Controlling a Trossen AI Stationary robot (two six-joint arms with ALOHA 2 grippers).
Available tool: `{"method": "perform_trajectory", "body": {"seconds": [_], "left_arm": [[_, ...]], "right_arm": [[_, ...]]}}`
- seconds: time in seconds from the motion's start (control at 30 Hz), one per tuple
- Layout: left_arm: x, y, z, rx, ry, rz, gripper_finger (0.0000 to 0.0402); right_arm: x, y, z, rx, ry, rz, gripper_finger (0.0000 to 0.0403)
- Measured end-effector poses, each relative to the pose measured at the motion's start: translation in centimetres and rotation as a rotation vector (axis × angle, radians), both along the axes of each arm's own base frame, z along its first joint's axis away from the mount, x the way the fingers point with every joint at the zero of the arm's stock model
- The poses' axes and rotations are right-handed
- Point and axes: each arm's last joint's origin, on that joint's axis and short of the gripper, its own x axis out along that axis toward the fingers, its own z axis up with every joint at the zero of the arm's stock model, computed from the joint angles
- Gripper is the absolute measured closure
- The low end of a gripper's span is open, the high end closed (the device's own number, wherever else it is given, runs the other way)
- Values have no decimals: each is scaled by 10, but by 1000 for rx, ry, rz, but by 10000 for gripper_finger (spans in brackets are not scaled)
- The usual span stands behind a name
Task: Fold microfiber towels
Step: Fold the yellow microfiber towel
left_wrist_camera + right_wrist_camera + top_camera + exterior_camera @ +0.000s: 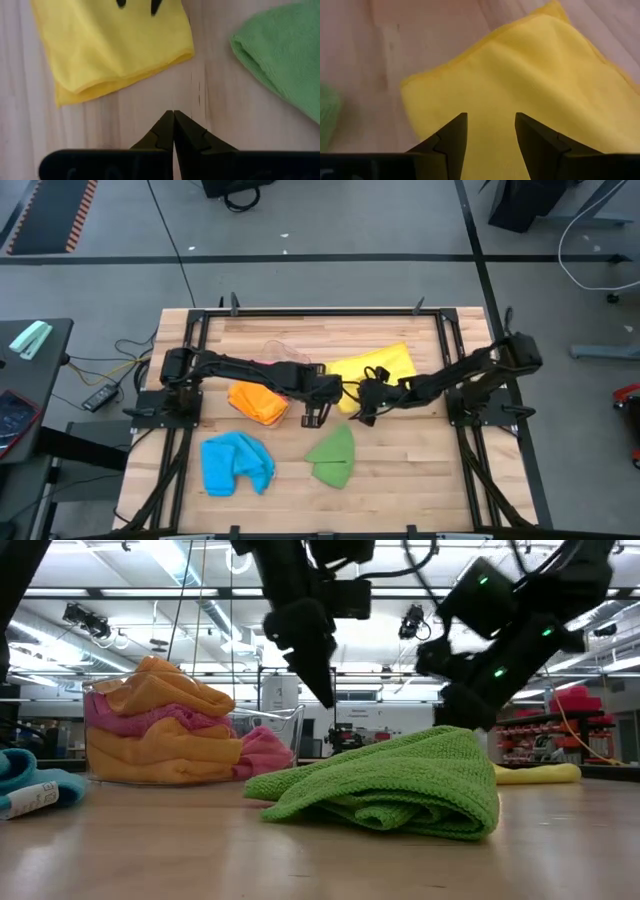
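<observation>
The yellow towel (520, 85) is seen directly under the right gripper (491, 131), jaws part open; the left gripper (173, 131), jaws closed empty, is beside it.

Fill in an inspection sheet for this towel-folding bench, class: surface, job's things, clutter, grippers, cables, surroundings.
Surface: wooden table, bare between cloths.
Job's things: yellow towel folded; green towel bunched; blue towel crumpled; orange towel heaped.
Clutter: clear tub holding orange and pink towels.
Grippers: left gripper jaws shut, empty, over bare wood; right gripper jaws open over the yellow towel.
Cables: wires on the floor.
Surroundings: workshop floor, black side table.
</observation>
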Motion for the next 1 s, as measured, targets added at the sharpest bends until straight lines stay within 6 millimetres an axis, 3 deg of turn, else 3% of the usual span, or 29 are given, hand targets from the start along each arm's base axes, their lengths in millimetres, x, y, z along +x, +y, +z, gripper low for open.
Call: {"method": "perform_trajectory", "body": {"seconds": [0.23,0.43,0.53,0.73,0.87,1.0], "left_arm": [[-7,6,7,-7,25,34,390],[-10,8,5,-8,61,57,374],[-10,8,5,-11,59,64,375],[-9,7,5,-11,46,60,389],[-6,7,6,1,14,26,388],[3,3,5,24,-45,-36,370]], "right_arm": [[29,-17,-15,52,5,87,228],[36,-7,-15,115,125,338,228],[19,5,-6,161,251,450,228],[-26,26,18,213,497,491,228],[-43,36,41,207,471,448,228],[-54,52,61,123,338,404,228]]}}
